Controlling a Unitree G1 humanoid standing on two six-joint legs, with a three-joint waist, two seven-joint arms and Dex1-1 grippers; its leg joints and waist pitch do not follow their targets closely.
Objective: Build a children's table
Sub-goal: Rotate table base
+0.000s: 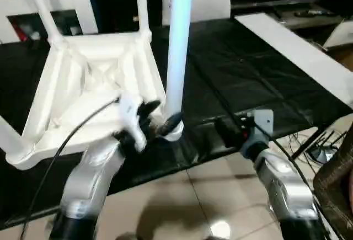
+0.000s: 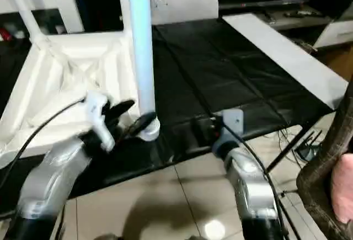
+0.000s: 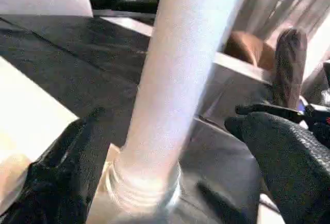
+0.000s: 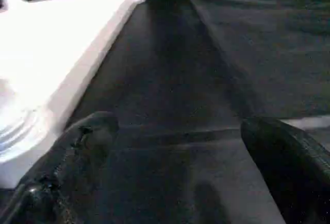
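Observation:
The children's table's white tabletop lies upside down on the black-covered bench, ribbed underside up. Legs stand in its corner sockets: two at the back, one at the near left and one at the near right. My left gripper is open around the base of the near-right leg, one black finger on each side with gaps between. My right gripper hovers open at the bench's front edge, right of that corner, with nothing between its fingers.
A long white board lies along the bench's right side. White cabinets and a white chair back stand behind. A brown wicker seat and cables sit at the right over the tiled floor.

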